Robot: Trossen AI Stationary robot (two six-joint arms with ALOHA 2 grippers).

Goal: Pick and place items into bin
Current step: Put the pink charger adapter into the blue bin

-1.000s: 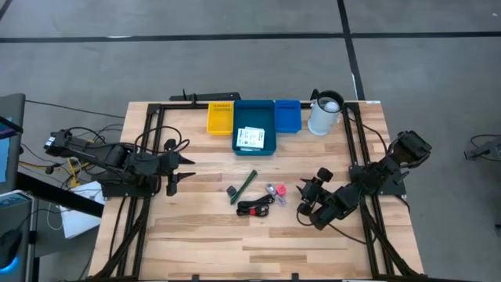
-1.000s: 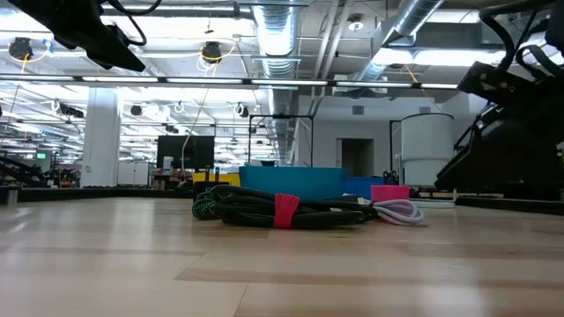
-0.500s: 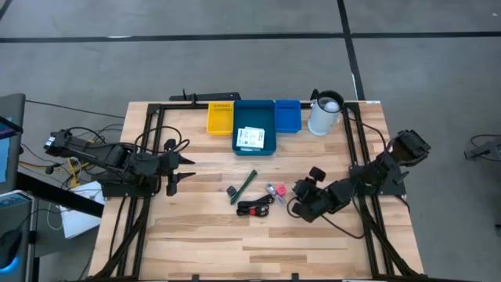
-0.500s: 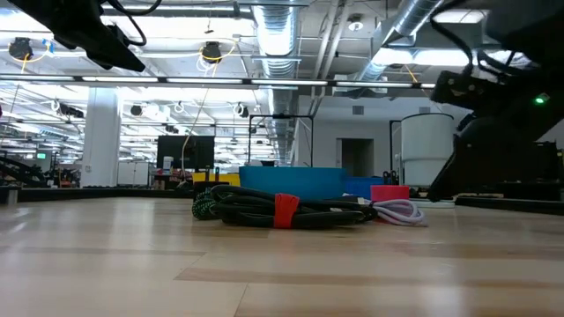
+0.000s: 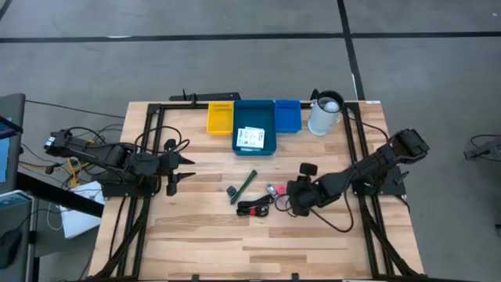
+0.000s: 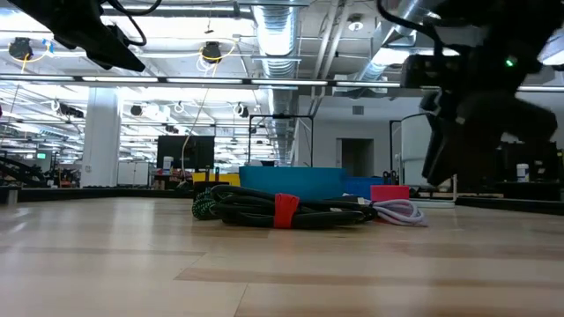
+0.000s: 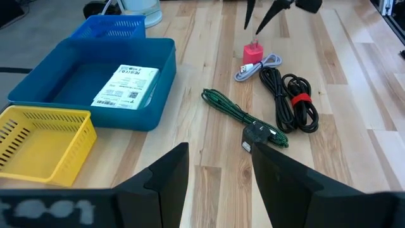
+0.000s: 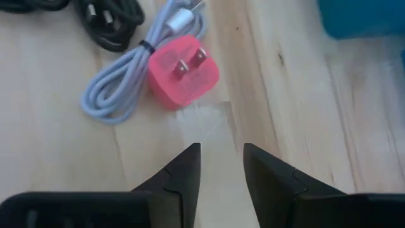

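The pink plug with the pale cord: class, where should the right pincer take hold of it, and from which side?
Grip the pink plug by its boxy body, coming down from above. It lies flat on the table with its two prongs facing up, so the fingers should close across two opposite flat sides, clear of the prongs and the coiled pale cord beside it. The right pincer hovers open nearby.

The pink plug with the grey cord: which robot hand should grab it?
The right hand: it hangs open just beside the pink plug with the grey cord, while the left hand waits far across the table.
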